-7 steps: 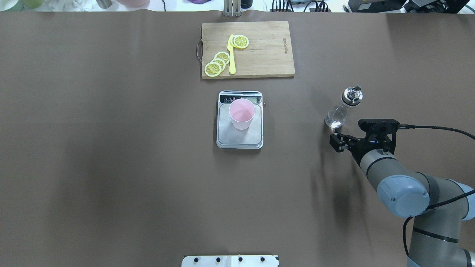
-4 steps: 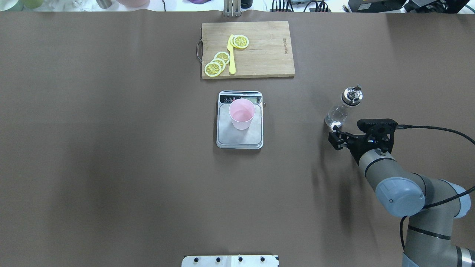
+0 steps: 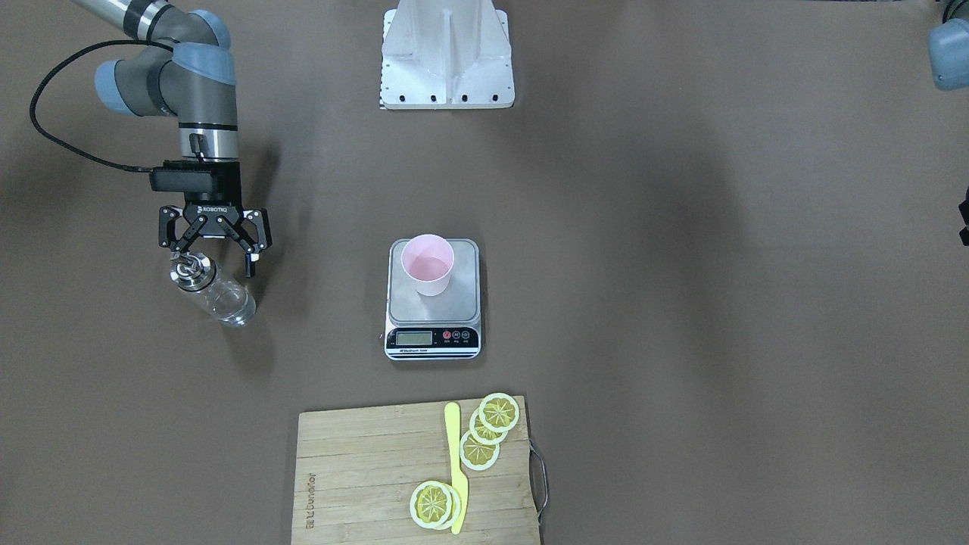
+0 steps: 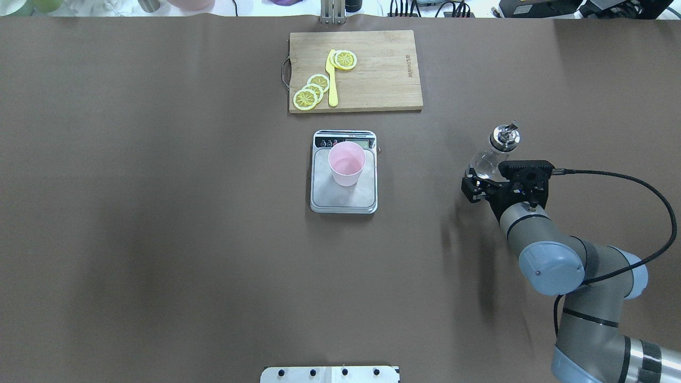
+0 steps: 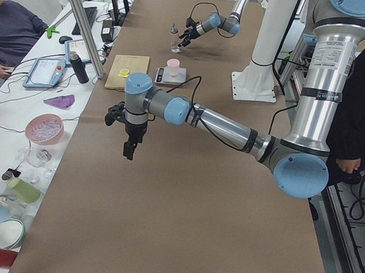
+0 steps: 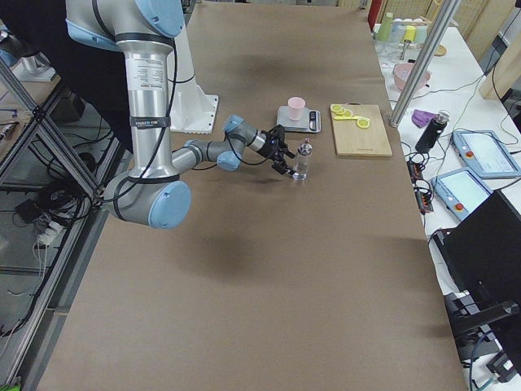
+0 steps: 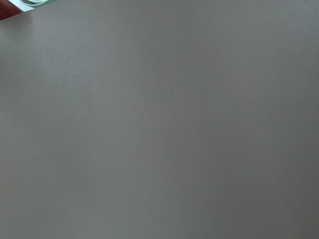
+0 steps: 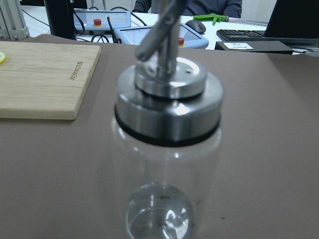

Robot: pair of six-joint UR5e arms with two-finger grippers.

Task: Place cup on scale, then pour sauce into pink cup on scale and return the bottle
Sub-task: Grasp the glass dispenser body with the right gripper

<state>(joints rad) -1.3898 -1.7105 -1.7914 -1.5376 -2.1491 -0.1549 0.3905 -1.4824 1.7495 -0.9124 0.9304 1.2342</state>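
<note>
The pale pink cup (image 4: 347, 162) stands upright on the scale (image 4: 327, 198) at the table's middle; it also shows in the front view (image 3: 428, 265). The clear bottle (image 4: 485, 162) with a metal collar and spout stands upright on the table to the right. A little clear sauce (image 8: 159, 219) lies at its bottom. My right gripper (image 3: 210, 261) is open, low, with its fingers either side of the bottle, not closed on it. The bottle fills the right wrist view (image 8: 167, 149). My left gripper (image 5: 130, 149) hangs above bare table far from these; I cannot tell whether it is open or closed.
A wooden cutting board (image 4: 372, 74) with lemon slices and a yellow knife (image 4: 332, 80) lies beyond the scale. The robot's white base plate (image 3: 447, 53) is at the near edge. Operators' desks with gear run along the far side.
My right gripper has moved forward and to the left up to the bottle, and stays open. The bottle, cup and scale have not moved.
</note>
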